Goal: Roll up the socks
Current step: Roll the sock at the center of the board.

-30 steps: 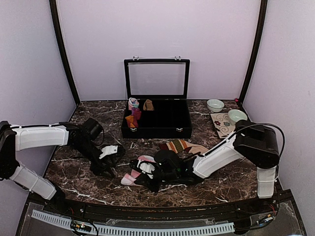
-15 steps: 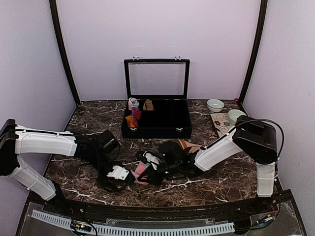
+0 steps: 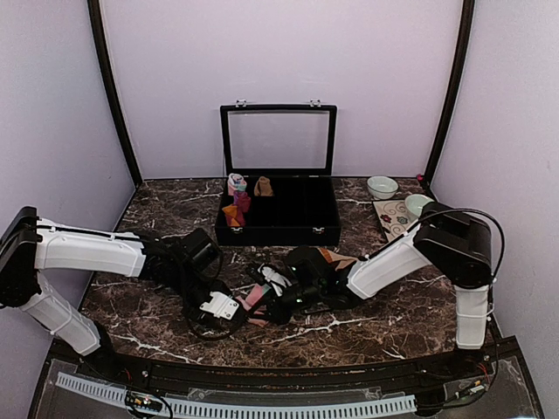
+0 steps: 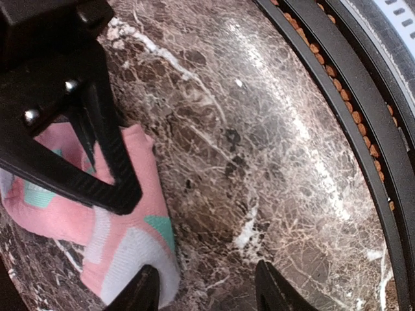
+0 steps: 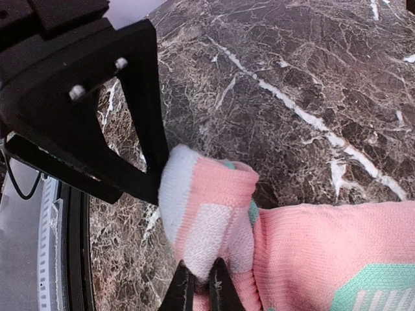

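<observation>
- I am taking the black case (image 3: 278,234) as my landmark — a hard, boxy thing with a hinged lid standing upright and a glassy panel in it, sitting at the back of the marble table (image 3: 157,202).
- The pink sock (image 5: 292,253) is lying in front of the case, toward the near edge. It is a soft ribbed knit with mint and white blocks, and one end is doubled over into a thick, rounded fold.
- The right gripper (image 5: 202,288) is pinching that fold, its thin black fingers pressed together on the knit so that the fabric is bulging above them.
- The left gripper (image 4: 207,295) is hanging low just left of the sock and farther from the case. Its jaws are standing apart with bare veined stone between them, and one fingertip is overlapping the sock's white-edged end; I cannot tell whether it is touching.
- The striped sock (image 3: 334,258) is lying flat between the case front and the right arm, mostly hidden — only a tan and striped bit is showing.
- Small rolled bundles (image 3: 236,199) are sitting in the case's left compartments.
- Right of the case, two pale glossy bowls (image 3: 382,187) are resting by a patterned mat (image 3: 393,223).
</observation>
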Robot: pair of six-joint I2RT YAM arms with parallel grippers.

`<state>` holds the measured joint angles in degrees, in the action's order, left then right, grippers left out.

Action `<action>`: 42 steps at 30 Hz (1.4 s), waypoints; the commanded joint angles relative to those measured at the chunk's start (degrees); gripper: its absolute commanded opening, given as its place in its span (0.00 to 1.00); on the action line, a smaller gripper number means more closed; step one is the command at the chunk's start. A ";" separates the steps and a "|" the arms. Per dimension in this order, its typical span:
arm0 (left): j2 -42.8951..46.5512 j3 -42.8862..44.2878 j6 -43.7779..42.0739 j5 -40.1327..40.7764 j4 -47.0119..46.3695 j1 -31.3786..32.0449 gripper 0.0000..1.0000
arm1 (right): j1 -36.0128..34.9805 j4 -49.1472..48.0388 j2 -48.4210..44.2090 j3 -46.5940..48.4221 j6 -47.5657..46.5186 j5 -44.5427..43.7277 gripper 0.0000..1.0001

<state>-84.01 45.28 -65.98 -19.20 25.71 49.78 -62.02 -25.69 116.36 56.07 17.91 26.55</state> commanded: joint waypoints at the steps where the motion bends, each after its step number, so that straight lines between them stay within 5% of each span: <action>1: 1.73 5.42 3.70 -1.98 1.20 0.14 0.51 | 0.23 12.94 4.88 -2.99 0.30 -1.23 0.00; 11: 0.81 4.85 2.53 -6.10 4.68 0.14 0.49 | 0.80 12.06 5.72 -3.28 0.86 -0.51 0.00; 35: -8.78 0.07 -5.94 3.67 -8.84 1.09 0.53 | 1.98 11.74 5.22 -3.64 1.42 1.85 0.00; 42: -12.64 0.04 -6.75 4.65 -8.70 1.20 0.39 | 2.31 10.30 3.40 -3.94 2.51 2.15 0.06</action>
<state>-93.38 47.64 -71.94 -16.36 13.98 50.52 -60.03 -27.99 117.43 55.46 19.84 30.89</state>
